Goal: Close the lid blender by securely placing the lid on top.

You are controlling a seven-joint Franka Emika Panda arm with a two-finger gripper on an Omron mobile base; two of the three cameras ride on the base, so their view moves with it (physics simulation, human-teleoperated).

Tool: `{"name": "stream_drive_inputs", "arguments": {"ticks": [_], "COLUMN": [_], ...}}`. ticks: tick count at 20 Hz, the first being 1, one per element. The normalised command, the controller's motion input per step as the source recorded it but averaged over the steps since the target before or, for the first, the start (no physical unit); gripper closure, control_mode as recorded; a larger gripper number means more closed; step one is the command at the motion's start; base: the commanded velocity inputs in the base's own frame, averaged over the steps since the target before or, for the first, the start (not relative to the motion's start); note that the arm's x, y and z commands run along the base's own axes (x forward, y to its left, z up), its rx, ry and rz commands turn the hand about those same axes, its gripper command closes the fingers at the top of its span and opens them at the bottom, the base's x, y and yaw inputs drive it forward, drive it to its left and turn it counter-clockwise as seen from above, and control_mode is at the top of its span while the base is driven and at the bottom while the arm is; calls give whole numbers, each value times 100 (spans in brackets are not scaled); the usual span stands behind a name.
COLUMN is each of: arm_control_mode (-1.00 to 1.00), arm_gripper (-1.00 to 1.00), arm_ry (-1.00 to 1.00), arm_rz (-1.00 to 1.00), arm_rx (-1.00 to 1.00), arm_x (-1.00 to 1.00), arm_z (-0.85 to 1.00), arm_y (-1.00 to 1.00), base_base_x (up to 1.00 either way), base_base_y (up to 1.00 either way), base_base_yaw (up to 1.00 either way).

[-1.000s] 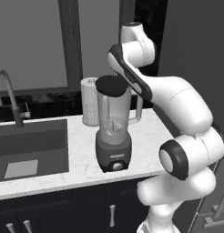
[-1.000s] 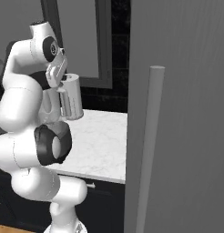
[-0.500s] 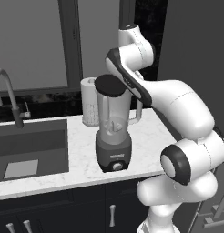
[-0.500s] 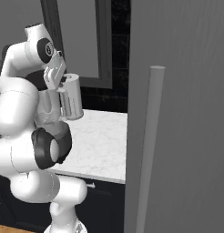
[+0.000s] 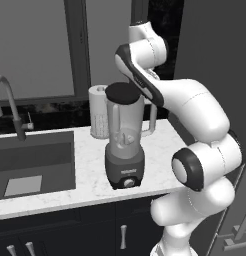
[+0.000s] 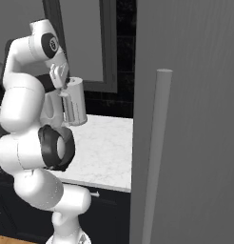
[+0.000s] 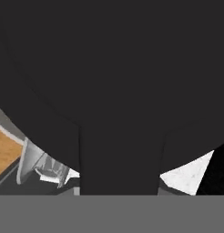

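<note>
The blender (image 5: 124, 145), a translucent grey jar on a dark base with a front knob, stands on the marble counter (image 5: 85, 165). The round black lid (image 5: 122, 93) lies level across the jar's mouth. In the hand view the lid (image 7: 109, 68) takes up nearly the whole picture. Its tab runs down to the bottom middle, where my fingers are, and a bit of the jar (image 7: 34, 166) peeks out beneath at the lower left. My gripper (image 6: 58, 78) comes in from the right at lid height, shut on the lid's tab. The arm hides most of the jar in the right base view.
A white paper towel roll (image 5: 97, 117) stands just behind and left of the blender, also seen as a pale cylinder (image 6: 75, 102). A sink (image 5: 30, 160) with a curved faucet (image 5: 7, 105) lies to the left. A tall grey panel (image 6: 185, 119) with a bar handle (image 6: 154, 157) rises at the right.
The hand has risen a little, with the lid still at the jar's mouth. The blender and the rest of the scene have stayed put.
</note>
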Motion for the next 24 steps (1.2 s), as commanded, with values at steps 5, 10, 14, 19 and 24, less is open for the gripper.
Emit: {"name": "stream_drive_inputs", "arguments": {"ticks": [5,10,14,19,24], "arm_control_mode": [-100,-100,-100,-100,-100], "arm_gripper": [100,100,100,-100,-100], "arm_ry": [1,2,2,1,0], "arm_rz": [21,14,6,3,-1], "arm_rx": [-5,-5,-3,0,0], "arm_x": [-33,-27,-4,0,-1], "arm_z": [-12,-15,-22,-33,-22], "arm_y": [-15,0,23,25,15], "base_base_x": [0,0,0,0,0], "base_base_y": [0,0,0,0,0], "base_base_yaw": [0,0,0,0,0]}}
